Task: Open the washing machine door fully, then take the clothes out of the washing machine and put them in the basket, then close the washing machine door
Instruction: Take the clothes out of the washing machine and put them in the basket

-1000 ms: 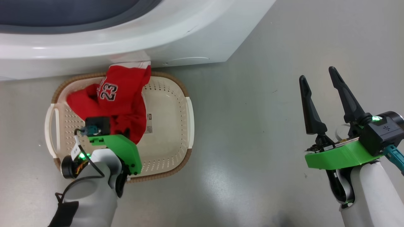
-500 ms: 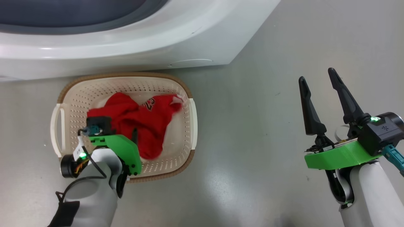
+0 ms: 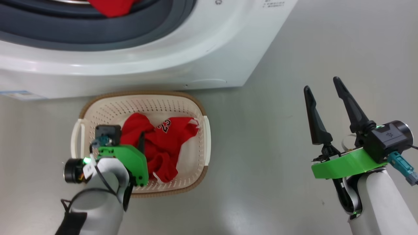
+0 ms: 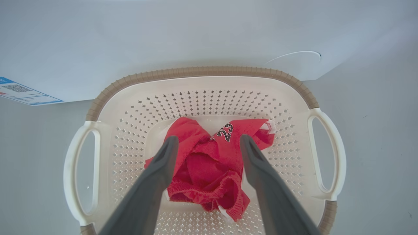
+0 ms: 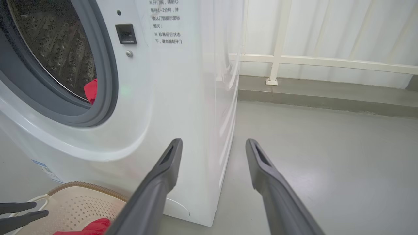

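Note:
The red clothes [image 4: 212, 166] with the number 23 lie crumpled in the cream basket [image 4: 202, 71], which stands on the floor against the white washing machine [image 3: 183, 55]. My left gripper [image 4: 209, 140] hangs open just above the heap, one finger on each side, gripping nothing. Another red garment [image 3: 112, 6] shows at the lip of the drum, inside the grey rubber ring [image 3: 98, 32]; it is also seen in the right wrist view [image 5: 91, 91]. My right gripper [image 3: 321, 83] stands open and empty over bare floor, well to the right of the basket. The washing machine door is out of view.
Grey floor [image 3: 261, 163] stretches to the right of the machine and basket. A blue label [image 3: 19, 94] sits low on the machine's front. Behind the machine's right side run a low step and a white railing [image 5: 310, 62].
My left gripper opened and the red garment dropped from it into the basket. The head camera tilted up, bringing the drum opening into view. The right arm moved a little.

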Robot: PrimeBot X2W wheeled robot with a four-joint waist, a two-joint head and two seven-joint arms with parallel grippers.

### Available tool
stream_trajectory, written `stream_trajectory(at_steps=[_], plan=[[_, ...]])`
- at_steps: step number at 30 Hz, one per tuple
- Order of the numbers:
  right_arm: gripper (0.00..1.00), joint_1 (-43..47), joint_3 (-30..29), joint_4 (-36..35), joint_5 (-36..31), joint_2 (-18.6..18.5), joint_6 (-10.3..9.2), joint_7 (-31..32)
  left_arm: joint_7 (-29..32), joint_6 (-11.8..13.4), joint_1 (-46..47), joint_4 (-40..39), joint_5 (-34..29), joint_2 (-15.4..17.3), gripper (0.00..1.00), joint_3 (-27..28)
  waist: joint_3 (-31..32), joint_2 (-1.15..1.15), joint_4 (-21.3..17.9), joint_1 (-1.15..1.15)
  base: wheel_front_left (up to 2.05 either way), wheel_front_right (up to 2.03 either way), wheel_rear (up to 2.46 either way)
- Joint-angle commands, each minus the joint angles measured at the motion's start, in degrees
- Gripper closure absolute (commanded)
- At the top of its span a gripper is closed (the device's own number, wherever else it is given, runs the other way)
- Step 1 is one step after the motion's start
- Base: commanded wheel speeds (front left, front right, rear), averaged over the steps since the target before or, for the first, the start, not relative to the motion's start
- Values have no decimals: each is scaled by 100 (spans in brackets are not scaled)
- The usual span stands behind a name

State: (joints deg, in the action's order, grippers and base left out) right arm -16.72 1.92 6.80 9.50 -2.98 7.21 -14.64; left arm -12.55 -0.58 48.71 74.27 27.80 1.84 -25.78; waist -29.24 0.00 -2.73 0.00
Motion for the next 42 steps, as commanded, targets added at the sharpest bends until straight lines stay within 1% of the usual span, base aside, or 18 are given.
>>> stream_trajectory(at_steps=[1, 6, 10, 11, 14, 23, 30, 36, 39, 42], plan=[[0, 108, 131, -96, -32, 11, 28, -36, -119, -34, -245, -73, 13, 158, 0, 98, 281, 0, 97, 0, 0, 0, 0], [0, 228, 143, -26, -48, 11, 28, -36, -230, -47, -469, -337, 78, 145, 0, 167, 647, 0, 151, 0, 0, 0, 0], [0, 337, 151, 15, -58, 11, 28, -36, -241, 32, -758, -941, 56, 197, 0, 312, 924, 0, 185, 0, 0, 0, 0], [0, 337, 151, 15, -58, 11, 28, -36, -241, 32, -758, -941, 56, 197, 0, 312, 924, 0, 185, 0, 0, 0, 0], [0, 418, 148, 40, -65, 11, 28, -36, -243, 179, -1029, -1471, -55, 260, 0, 421, 1108, 0, 213, 0, 0, 0, 0], [0, 583, 137, 41, -59, 11, 28, -36, -244, 469, -1786, -3149, -388, 394, 0, 836, 1582, 0, 236, 0, 0, 0, 0], [0, 702, 100, 69, -40, 11, 28, -36, -244, 784, -2568, -4628, -904, 629, 0, 1106, 1921, 0, 215, 0, 0, 0, 0], [0, 844, 6, -12, -3, 11, 28, -36, -244, 858, -3257, -5842, -1177, 695, 0, 1399, 2139, 0, 253, 0, 0, 0, 0], [0, 928, -37, -69, -9, 11, 28, -36, -244, 814, -3607, -6321, -1301, 703, 0, 1535, 2209, 0, 255, 0, 0, 0, 0], [0, 1019, -89, -131, -13, 11, 28, -36, -244, 737, -3900, -6634, -1364, 676, 0, 1663, 2250, 0, 255, 0, 0, 0, 0]])
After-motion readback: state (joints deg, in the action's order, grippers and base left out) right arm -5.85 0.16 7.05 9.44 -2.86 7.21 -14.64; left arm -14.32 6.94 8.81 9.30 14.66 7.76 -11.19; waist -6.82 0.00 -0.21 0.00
